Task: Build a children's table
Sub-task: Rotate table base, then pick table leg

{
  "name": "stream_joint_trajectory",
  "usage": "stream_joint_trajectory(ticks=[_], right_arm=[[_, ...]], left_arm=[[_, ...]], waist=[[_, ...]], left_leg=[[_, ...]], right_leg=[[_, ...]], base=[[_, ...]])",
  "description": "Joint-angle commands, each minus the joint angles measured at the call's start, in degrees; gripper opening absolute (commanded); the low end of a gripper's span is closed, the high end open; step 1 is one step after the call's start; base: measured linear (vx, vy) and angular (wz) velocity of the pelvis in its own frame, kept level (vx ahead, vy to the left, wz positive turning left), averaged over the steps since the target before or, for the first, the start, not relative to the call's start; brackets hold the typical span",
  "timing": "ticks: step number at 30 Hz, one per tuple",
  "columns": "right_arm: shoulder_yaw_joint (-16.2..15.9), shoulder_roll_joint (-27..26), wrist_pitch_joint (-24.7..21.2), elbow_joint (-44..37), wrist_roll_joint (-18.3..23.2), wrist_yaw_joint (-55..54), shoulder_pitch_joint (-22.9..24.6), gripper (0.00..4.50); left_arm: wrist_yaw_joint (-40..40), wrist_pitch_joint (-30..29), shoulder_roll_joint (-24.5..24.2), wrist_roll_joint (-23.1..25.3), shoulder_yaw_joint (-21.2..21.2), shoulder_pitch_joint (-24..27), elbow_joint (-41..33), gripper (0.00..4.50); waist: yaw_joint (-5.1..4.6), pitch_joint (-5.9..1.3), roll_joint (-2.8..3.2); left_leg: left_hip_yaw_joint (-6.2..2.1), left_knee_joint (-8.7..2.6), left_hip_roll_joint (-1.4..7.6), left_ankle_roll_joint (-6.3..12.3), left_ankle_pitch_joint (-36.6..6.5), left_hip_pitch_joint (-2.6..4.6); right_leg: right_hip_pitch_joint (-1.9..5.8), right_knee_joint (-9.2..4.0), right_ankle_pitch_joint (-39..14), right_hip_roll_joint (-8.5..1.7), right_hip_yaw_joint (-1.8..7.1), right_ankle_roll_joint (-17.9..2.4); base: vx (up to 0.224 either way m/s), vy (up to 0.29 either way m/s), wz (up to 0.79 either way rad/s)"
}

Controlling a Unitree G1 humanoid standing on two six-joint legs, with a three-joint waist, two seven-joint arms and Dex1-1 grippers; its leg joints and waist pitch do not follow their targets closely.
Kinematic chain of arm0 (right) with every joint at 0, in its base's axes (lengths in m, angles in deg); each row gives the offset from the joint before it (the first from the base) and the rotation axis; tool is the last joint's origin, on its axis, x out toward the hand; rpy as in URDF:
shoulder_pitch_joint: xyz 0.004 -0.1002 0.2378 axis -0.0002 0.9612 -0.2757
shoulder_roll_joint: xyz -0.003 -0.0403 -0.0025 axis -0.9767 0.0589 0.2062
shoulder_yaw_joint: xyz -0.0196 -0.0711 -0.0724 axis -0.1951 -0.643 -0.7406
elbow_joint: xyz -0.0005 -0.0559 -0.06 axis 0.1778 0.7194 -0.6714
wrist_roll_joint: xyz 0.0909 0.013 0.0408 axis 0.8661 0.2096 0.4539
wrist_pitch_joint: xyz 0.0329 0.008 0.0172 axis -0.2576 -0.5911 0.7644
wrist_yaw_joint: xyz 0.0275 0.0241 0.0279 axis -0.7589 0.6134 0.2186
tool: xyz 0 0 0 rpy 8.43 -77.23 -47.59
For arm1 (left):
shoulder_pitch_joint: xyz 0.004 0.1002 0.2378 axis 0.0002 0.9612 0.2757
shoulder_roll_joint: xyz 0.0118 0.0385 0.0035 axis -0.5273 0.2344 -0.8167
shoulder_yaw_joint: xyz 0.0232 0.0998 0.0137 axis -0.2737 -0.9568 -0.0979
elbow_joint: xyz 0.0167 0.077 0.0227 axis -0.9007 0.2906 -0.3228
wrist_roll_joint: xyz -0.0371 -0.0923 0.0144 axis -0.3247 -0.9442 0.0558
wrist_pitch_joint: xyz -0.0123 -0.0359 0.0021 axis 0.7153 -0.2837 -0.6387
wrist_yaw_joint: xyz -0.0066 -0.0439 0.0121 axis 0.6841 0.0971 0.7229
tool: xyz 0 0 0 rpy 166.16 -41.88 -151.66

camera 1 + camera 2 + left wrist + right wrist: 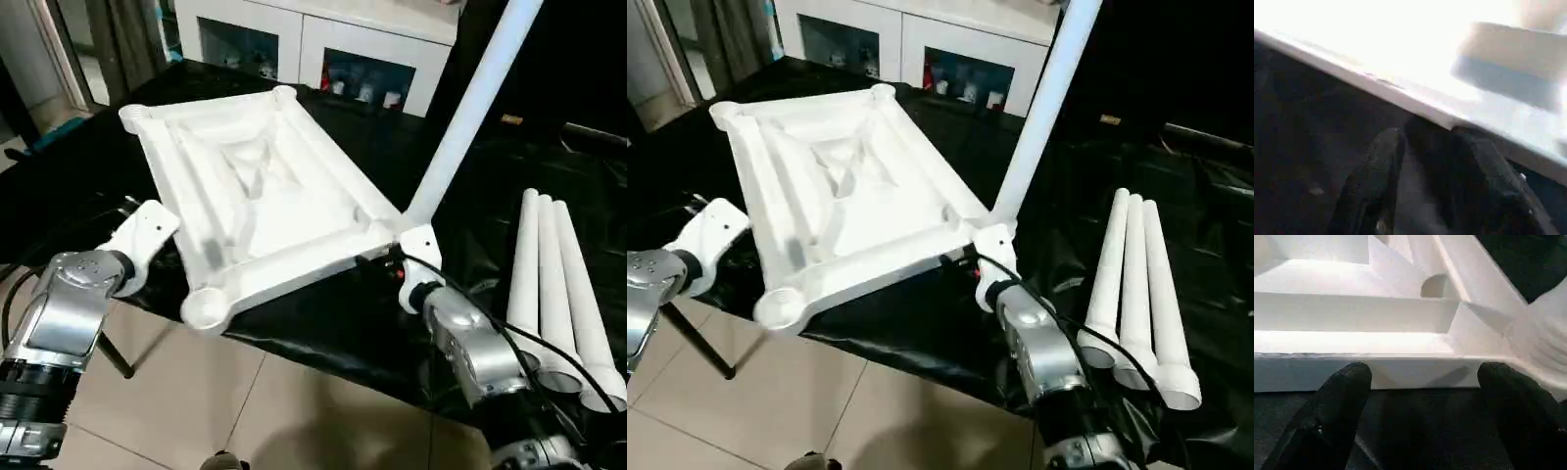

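One tabletop (265, 196), one fitted leg (470, 108), three loose legs (554, 284); right fingers (1347, 387) spread — left fingers (1376, 166) parted, empty.

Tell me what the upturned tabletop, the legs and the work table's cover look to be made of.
Tabletop: looks like moulded white plastic, smooth with a slight sheen; ribs and rounded corner sockets formed in one piece.
Fitted leg and three loose legs: the same white, smooth hollow tubes with open ends, probably plastic.
Cover: black, creased and faintly glossy, cloth or thin sheet; can't tell which.
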Motion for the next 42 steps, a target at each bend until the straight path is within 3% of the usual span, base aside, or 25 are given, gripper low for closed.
stream_joint_trajectory(ticks=[1,2,4,6,7,8,9,10,11,13,15,16,18,19,20,21,23,28,30,31,34,37,39,40,42], right_arm=[[0.6,-0.2,0.7,0.9,-0.3,-1.0,-1.4,3.9],[1.6,-0.4,-0.1,-0.1,-0.2,-2.2,-1.9,3.9],[2.8,0.2,-3.5,-3.1,-0.9,-4.7,-1.8,3.9],[3.1,0.6,-5.0,-4.3,-1.4,-5.7,-1.7,3.9],[3.9,1.2,-8.7,-6.6,-2.1,-7.4,-1.2,3.9],[4.1,1.9,-10.1,-8.5,-1.4,-6.2,-0.5,3.9],[4.2,2.6,-11.2,-9.9,-0.8,-5.1,0.0,3.9],[5.4,3.0,-12.9,-13.0,0.9,-4.0,1.3,3.9],[6.8,3.6,-15.0,-16.8,2.6,-3.4,2.8,3.9],[7.2,4.2,-16.3,-18.8,2.6,-3.3,3.8,3.9],[8.7,5.2,-20.7,-23.9,2.5,-4.4,5.8,3.9],[9.9,5.4,-23.8,-26.7,2.7,-5.5,6.7,3.9],[9.9,5.4,-23.8,-26.7,2.7,-5.5,6.7,3.9],[12.1,6.1,-31.7,-31.7,3.1,-6.8,7.4,3.9],[13.0,6.5,-33.8,-33.0,2.9,-7.3,7.2,3.9],[13.5,6.8,-35.2,-33.8,2.8,-7.7,7.1,3.9],[16.0,8.2,-38.6,-35.5,2.8,-8.4,6.0,3.9],[19.7,9.7,-41.3,-32.6,2.4,-10.7,2.8,4.27],[21.5,10.9,-44.4,-30.2,2.6,-11.2,0.3,4.45],[21.8,11.3,-45.9,-29.9,2.6,-11.2,-0.4,4.45],[19.8,13.9,-52.5,-29.1,3.2,-8.3,-1.5,4.45],[19.0,14.1,-54.8,-28.0,3.3,-7.9,-1.9,4.45],[18.6,14.4,-55.1,-27.3,3.1,-8.2,-1.9,4.45],[18.7,14.4,-55.2,-27.1,3.0,-8.4,-2.0,4.45],[18.2,14.5,-55.8,-25.5,2.4,-9.1,-2.5,4.45]], left_arm=[[3.6,-1.7,0.6,-2.2,-2.5,0.5,-3.6,1.96],[6.4,-2.2,0.9,-3.7,-4.1,1.0,-5.2,1.96],[9.0,-2.0,1.6,-5.0,-6.5,1.3,-6.1,1.96],[9.4,-2.4,2.0,-5.2,-7.4,1.4,-6.3,1.96],[9.4,-2.1,3.2,-5.1,-9.2,1.3,-6.4,1.96],[9.1,-2.0,4.2,-4.9,-10.1,1.2,-6.2,1.96],[8.9,-2.1,5.0,-4.9,-10.8,0.9,-6.1,1.96],[8.0,-1.1,6.9,-4.4,-11.9,0.4,-4.9,1.96],[6.8,0.1,9.4,-3.7,-13.3,-0.6,-3.2,1.96],[5.9,1.2,10.9,-3.2,-14.0,-1.2,-1.8,1.96],[3.9,3.6,14.5,-2.4,-15.3,-3.0,1.6,1.96],[2.8,5.2,16.3,-2.2,-15.9,-3.9,3.5,1.96],[2.8,5.2,16.3,-2.2,-15.9,-3.9,3.5,1.96],[0.3,8.0,19.4,-2.5,-15.8,-5.4,7.2,1.96],[-0.5,9.0,20.4,-2.0,-16.3,-6.0,8.5,1.96],[-1.0,9.6,21.0,-1.7,-16.7,-6.4,9.4,1.96],[-0.7,11.4,22.0,-0.9,-18.3,-7.3,10.1,1.96],[1.4,9.8,19.8,-1.2,-17.9,-7.0,7.1,2.04],[4.0,9.5,16.7,-1.3,-17.9,-7.2,5.1,2.04],[4.7,9.6,15.9,-1.6,-17.4,-7.5,4.9,2.04],[6.3,10.4,13.9,-3.0,-15.1,-9.3,4.1,2.04],[7.8,10.8,13.5,-5.5,-12.6,-10.4,2.9,2.04],[8.2,10.4,13.4,-6.2,-11.9,-10.7,2.2,2.04],[8.7,10.3,13.2,-6.5,-12.1,-10.7,1.9,2.04],[12.3,9.7,11.3,-8.0,-12.9,-10.2,-0.3,2.04]], waist=[[-0.52,-3.61,1.53],[-0.35,-3.59,2.11],[-0.32,-3.68,1.72],[-0.18,-3.74,1.73],[-0.21,-3.69,2.1],[-0.23,-3.83,1.84],[-0.21,-3.83,2.26],[-0.24,-3.8,2.19],[0.06,-3.78,3.03],[-0.19,-3.74,2.18],[-0.02,-3.76,3.56],[-0.25,-3.65,3.11],[-0.21,-3.82,2.78],[-0.45,-3.65,2.92],[-0.64,-3.69,3.78],[-0.72,-3.71,4.21],[-0.88,-4.0,3.75],[-1.73,-4.09,4.74],[-2.19,-4.23,4.43],[-2.38,-4.14,4.7],[-2.31,-4.09,4.35],[-2.07,-4.13,3.98],[-1.93,-4.14,4.17],[-1.71,-4.1,3.57],[-1.44,-4.16,3.36]], left_leg=[[-0.8,-4.22,1.81,-3.16,-10.1,1.98],[-0.77,-4.17,1.74,-3.33,-10.4,2.13],[-0.79,-4.22,1.7,-3.61,-9.8,2.04],[-0.74,-4.08,1.57,-3.57,-7.8,2.04],[-0.77,-4.09,1.49,-3.74,-7.2,2.0],[-0.77,-4.01,1.49,-3.84,-7.1,1.98],[-0.81,-3.98,1.41,-3.81,-7.2,1.92],[-0.86,-3.97,1.45,-3.77,-7.6,1.88],[-0.84,-3.91,1.44,-3.5,-8.7,2.06],[-0.91,-4.08,1.46,-2.93,-9.6,1.78],[-1.0,-4.0,1.41,-3.08,-10.3,1.89],[-1.03,-4.03,1.43,-3.15,-11.2,1.81],[-1.13,-4.05,1.43,-2.85,-10.6,1.52],[-1.09,-4.09,1.27,-2.59,-10.4,1.32],[-1.09,-3.99,1.28,-2.8,-10.8,1.68],[-1.3,-3.93,1.23,-2.94,-10.7,1.6],[-1.22,-3.73,1.16,-2.26,-9.0,1.41],[-1.17,-3.42,1.09,-0.83,-7.0,1.17],[-1.22,-3.39,0.98,-0.72,-6.3,1.02],[-1.18,-3.36,0.98,-0.57,-6.3,1.19],[-0.97,-3.21,1.03,0.0,-5.4,1.37],[-0.85,-3.14,1.09,0.46,-4.4,1.41],[-0.81,-3.08,1.19,0.37,-4.1,1.46],[-0.77,-3.15,1.25,0.61,-4.1,1.43],[-0.7,-3.14,1.29,0.7,-3.5,1.56]], right_leg=[[1.32,-3.46,-0.3,-2.07,1.95,-11.7],[1.14,-3.5,-0.2,-1.99,2.0,-11.4],[1.36,-3.43,0.6,-1.91,1.97,-11.2],[1.45,-3.14,3.1,-1.68,1.98,-10.9],[1.55,-3.14,3.9,-1.58,1.96,-10.6],[1.66,-3.07,4.7,-1.69,1.96,-10.3],[1.83,-3.09,5.0,-1.58,1.94,-10.1],[1.88,-3.17,5.4,-1.69,1.95,-9.8],[1.85,-3.42,4.7,-1.81,2.07,-9.4],[2.16,-3.8,3.5,-1.73,2.04,-9.5],[1.88,-4.02,0.9,-1.98,2.07,-9.7],[2.05,-4.29,-0.6,-1.89,2.15,-9.7],[2.24,-4.3,-1.6,-2.13,2.11,-9.5],[2.21,-4.47,-2.8,-1.98,2.12,-9.4],[2.01,-4.83,-2.7,-1.77,2.14,-9.2],[2.16,-4.55,-2.1,-1.72,2.15,-9.3],[2.46,-4.44,0.0,-1.84,2.14,-9.4],[2.44,-4.37,-0.4,-1.91,1.98,-11.1],[2.7,-4.13,0.2,-1.76,1.86,-11.7],[2.47,-4.11,0.3,-1.7,1.86,-12.1],[2.5,-4.0,0.5,-1.7,1.95,-12.7],[2.5,-3.85,1.3,-1.84,1.93,-13.6],[2.45,-3.76,1.5,-1.91,1.96,-14.0],[2.52,-3.67,0.9,-2.02,1.95,-14.0],[2.39,-3.68,0.0,-2.16,1.96,-13.7]], base=[[0.0,0.0,0.0],[0.0,0.0,0.0],[0.0,0.0,0.0],[0.0,0.0,0.0],[0.0,0.0,0.0],[0.0,0.0,0.0],[0.0,0.0,0.0],[0.0,0.0,0.0],[0.0,0.0,0.0],[0.0,0.0,0.0],[0.0,0.0,0.0],[0.0,0.0,0.0],[0.0,0.0,0.0],[0.0,0.0,0.0],[0.0,0.0,0.0],[0.0,0.0,0.0],[0.0,0.0,0.0],[0.0,0.0,0.0],[0.0,0.0,0.0],[0.0,0.0,0.0],[0.0,0.0,0.0],[0.0,0.0,0.0],[0.0,0.0,0.0],[0.0,0.0,0.0],[0.0,0.0,0.0]])
